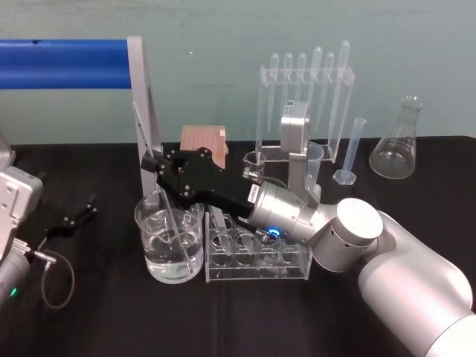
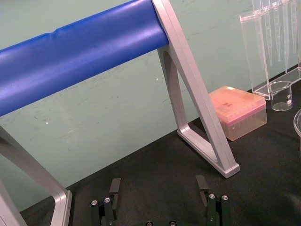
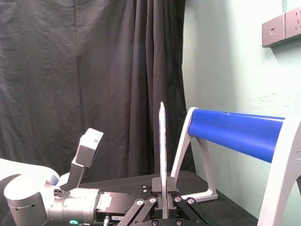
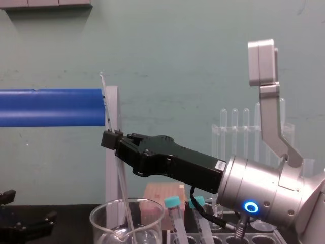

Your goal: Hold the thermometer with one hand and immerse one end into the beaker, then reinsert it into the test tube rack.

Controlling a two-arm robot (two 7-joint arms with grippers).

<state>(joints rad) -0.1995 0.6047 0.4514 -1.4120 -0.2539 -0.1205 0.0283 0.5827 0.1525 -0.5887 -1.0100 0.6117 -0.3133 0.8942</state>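
My right gripper (image 1: 158, 165) is shut on the thermometer (image 1: 172, 212), a long thin glass rod. The rod (image 4: 123, 188) slants down from the fingers into the beaker (image 1: 145, 238). Its lower end sits inside the clear glass with water at the bottom, and its top pokes up past the fingers (image 3: 162, 141). The test tube rack (image 1: 256, 271) stands right beside the beaker, under my right wrist, with teal-capped tubes (image 4: 172, 203) in it. My left gripper (image 1: 71, 219) rests open low over the black table at the left, its fingers (image 2: 115, 186) spread wide around nothing.
A blue roller on a silver frame (image 1: 141, 111) stands just behind the beaker. Further back are a pink box (image 1: 202, 137), an acrylic pipette stand (image 1: 309, 97), a small beaker (image 1: 316, 156), a graduated cylinder (image 1: 349, 152) and a conical flask (image 1: 398, 141).
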